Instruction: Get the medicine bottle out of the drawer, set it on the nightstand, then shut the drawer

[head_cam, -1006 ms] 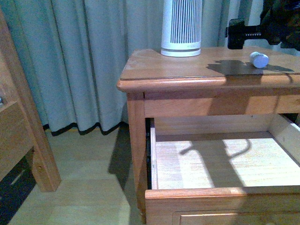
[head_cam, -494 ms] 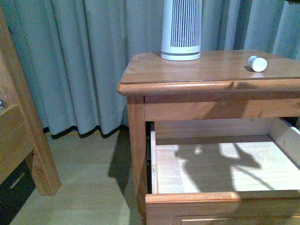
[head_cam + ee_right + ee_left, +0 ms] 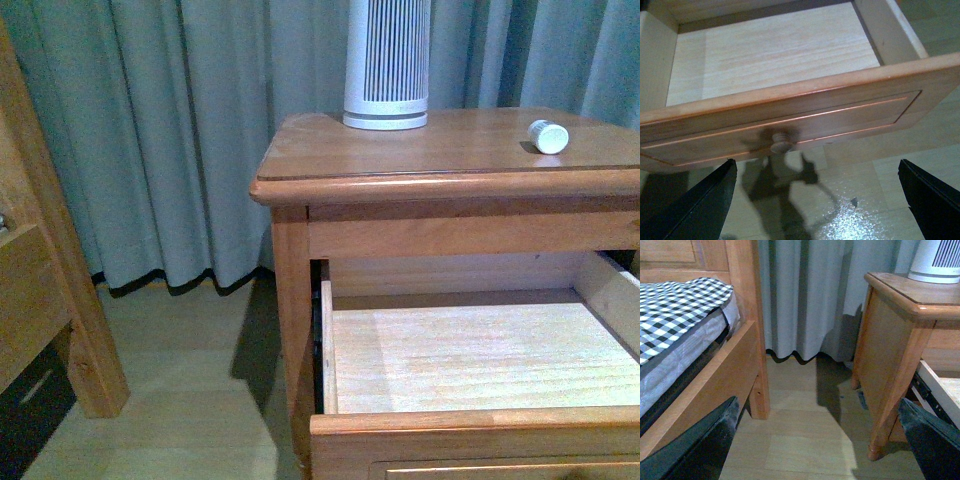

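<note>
Bottle lies on the nightstand; drawer open; my right hand, spread, faces its knob to close it.

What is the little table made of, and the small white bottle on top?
The nightstand looks like wood with a glossy reddish-brown finish: grain lines show and the rounded top edge shines. Its open drawer is paler, unvarnished-looking wood inside. The medicine bottle looks like smooth white plastic, though it is too small to be sure.
</note>
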Motion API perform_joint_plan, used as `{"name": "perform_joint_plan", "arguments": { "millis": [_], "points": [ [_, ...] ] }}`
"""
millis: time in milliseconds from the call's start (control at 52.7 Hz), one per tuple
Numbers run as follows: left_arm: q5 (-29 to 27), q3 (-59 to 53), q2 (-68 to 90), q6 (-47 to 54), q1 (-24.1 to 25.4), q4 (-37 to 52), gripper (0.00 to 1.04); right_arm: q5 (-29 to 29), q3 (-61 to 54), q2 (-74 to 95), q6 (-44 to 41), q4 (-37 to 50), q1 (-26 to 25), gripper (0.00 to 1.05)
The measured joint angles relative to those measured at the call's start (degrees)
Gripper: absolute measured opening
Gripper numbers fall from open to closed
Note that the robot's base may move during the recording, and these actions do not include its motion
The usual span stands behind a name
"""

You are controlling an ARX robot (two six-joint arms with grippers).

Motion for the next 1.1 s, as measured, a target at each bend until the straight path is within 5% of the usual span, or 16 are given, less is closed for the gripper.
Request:
{"name": "perform_joint_plan", "arguments": {
  "millis": [304, 1101],
  "points": [
    [-0.02, 0.00, 0.00, 0.00, 0.00, -0.02, 0.98, -5.73, 0.98, 29.09, -7.43, 31.52, -10.86, 0.98],
    [-0.02, 0.00, 0.00, 0.00, 0.00, -0.02, 0.98, -10.86, 37.81, 65.99, -23.37, 40.17, -22.03, 0.98]
  ]
}}
